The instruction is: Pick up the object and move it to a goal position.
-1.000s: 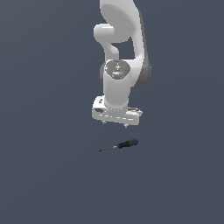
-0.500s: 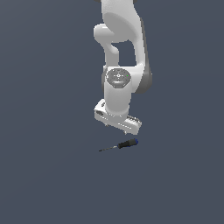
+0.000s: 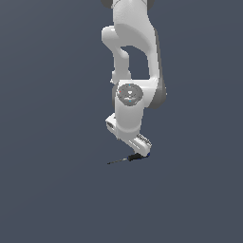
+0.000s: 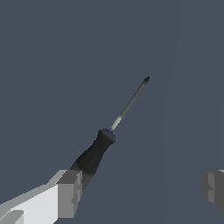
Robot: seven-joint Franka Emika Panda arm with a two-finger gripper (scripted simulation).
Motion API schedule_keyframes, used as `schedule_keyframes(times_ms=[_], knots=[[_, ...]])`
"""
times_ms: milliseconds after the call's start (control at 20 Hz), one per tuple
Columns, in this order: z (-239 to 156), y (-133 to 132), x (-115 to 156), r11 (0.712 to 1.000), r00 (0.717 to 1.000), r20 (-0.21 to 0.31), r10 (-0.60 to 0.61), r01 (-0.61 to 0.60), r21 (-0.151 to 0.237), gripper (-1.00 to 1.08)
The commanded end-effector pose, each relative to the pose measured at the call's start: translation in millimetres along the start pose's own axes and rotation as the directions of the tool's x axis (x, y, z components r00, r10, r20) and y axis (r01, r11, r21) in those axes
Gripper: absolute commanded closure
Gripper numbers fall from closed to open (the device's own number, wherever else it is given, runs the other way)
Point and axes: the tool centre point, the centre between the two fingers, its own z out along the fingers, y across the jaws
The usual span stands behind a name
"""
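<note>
The screwdriver (image 3: 127, 159) lies flat on the dark grey floor, its thin shaft pointing to the exterior view's left. My gripper (image 3: 141, 153) is still above its handle end, and the hand is tilted. In the wrist view the screwdriver (image 4: 101, 148) shows its black handle and thin shaft. My gripper (image 4: 142, 190) is open, its fingers wide apart. The handle's rear end is hidden behind one fingertip (image 4: 69, 192). The other fingertip (image 4: 213, 186) stands well away from it. Whether the near finger touches the handle I cannot tell.
The white arm (image 3: 133, 71) rises straight above the gripper. The floor (image 3: 57, 190) is plain dark grey, with no other objects or edges in view.
The hand has moved closer to the screwdriver's handle end, still above it, and has tilted. The screwdriver has not moved.
</note>
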Motion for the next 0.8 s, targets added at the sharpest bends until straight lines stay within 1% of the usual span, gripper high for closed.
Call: schedule_keyframes(times_ms=[0, 150, 350, 750], knots=[[5, -3, 2, 0.998, 0.998, 0.0, 0.07, -0.07, 0.0, -0.92], [12, -7, 3, 0.989, 0.989, -0.001, 0.151, -0.151, 0.001, -0.92], [20, -11, 6, 0.966, 0.966, -0.002, 0.257, -0.257, 0.001, -0.92], [36, -20, 9, 0.896, 0.896, -0.006, 0.444, -0.444, 0.003, -0.92]])
